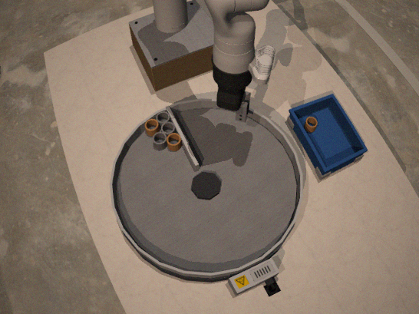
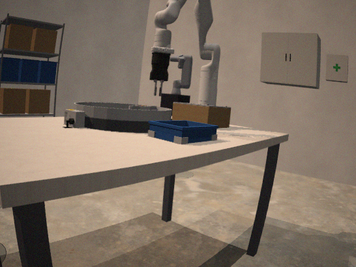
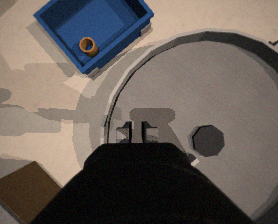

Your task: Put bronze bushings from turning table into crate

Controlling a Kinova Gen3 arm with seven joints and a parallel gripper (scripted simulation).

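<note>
My gripper (image 1: 245, 113) (image 2: 158, 93) (image 3: 136, 129) is open partway, with nothing between its fingers, above the turning table's rim on the arm's side. On the turning table (image 1: 230, 223) (image 2: 114, 116) (image 3: 170, 75), a bronze bushing (image 1: 152, 133) stands at the outer side of a tight cluster. Another bronze bushing (image 1: 173, 148) stands close to the divider bar. Steel bushings (image 1: 160, 147) (image 1: 168, 132) (image 1: 163, 113) stand among them. A bronze bushing (image 1: 311, 129) (image 3: 91, 53) stands in the blue crate (image 1: 334, 139) (image 2: 199, 134) (image 3: 100, 30), near one wall. The wrist view does not show the cluster.
A raised divider bar (image 1: 184, 139) (image 3: 194, 161) runs from the rim towards the dark hub (image 1: 206, 185) (image 3: 208, 140), between the cluster and my gripper. The robot's base box (image 1: 180, 67) (image 2: 195, 115) stands behind the turning table. A grey control box (image 1: 249, 276) (image 2: 78, 119) sits at its front rim.
</note>
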